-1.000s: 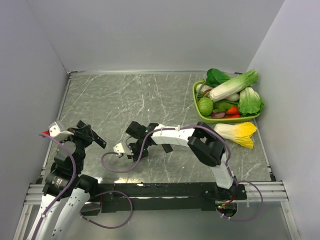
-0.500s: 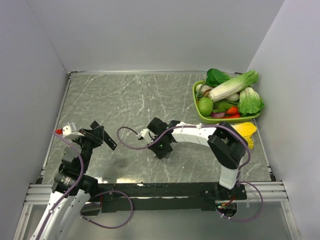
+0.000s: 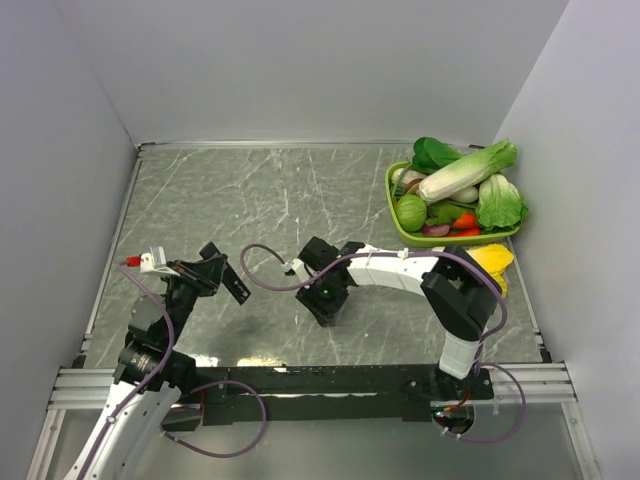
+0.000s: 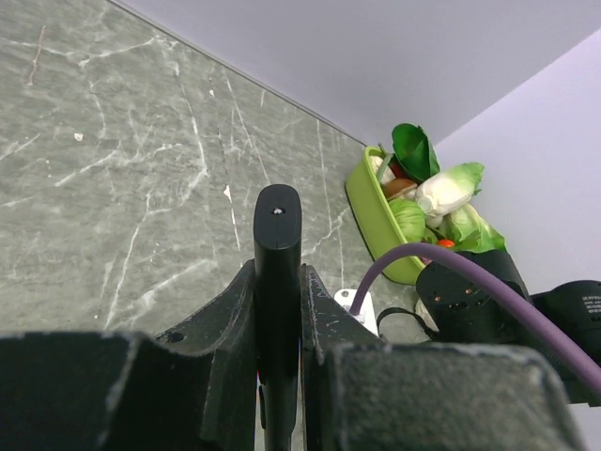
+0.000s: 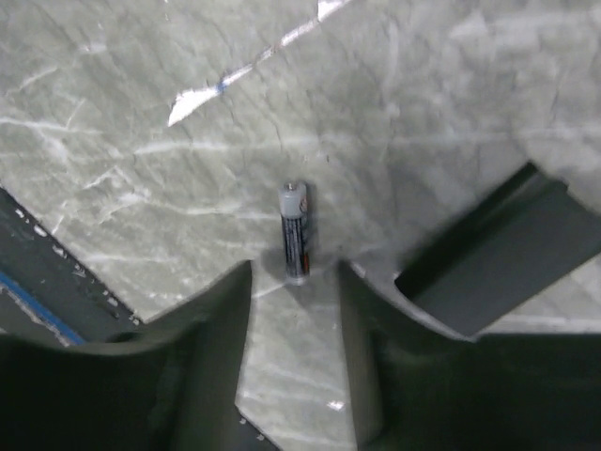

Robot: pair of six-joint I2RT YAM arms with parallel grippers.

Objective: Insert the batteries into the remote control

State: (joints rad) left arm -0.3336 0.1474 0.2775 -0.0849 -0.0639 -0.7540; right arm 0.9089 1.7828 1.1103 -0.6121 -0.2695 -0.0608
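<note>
The remote control (image 4: 277,235), a slim black bar, stands on edge between the fingers of my left gripper (image 4: 279,282), which is shut on it. From above it juts out of that gripper (image 3: 210,272) as a dark bar (image 3: 238,291) over the table's left front. One battery (image 5: 295,232), a small grey cylinder, lies on the marble just beyond the tips of my right gripper (image 5: 296,271), which stands open around bare table. From above, that gripper (image 3: 325,303) points down at the table's centre front and hides the battery.
A flat black rectangular cover piece (image 5: 498,272) lies right of the right gripper's fingers. A green basket (image 3: 392,205) of toy vegetables stands at the back right, with a yellow-leafed cabbage (image 3: 480,265) in front of it. Purple cables loop off both wrists.
My left arm has carried the remote rightwards. My right gripper has swung from the left of centre to the centre front and opened.
</note>
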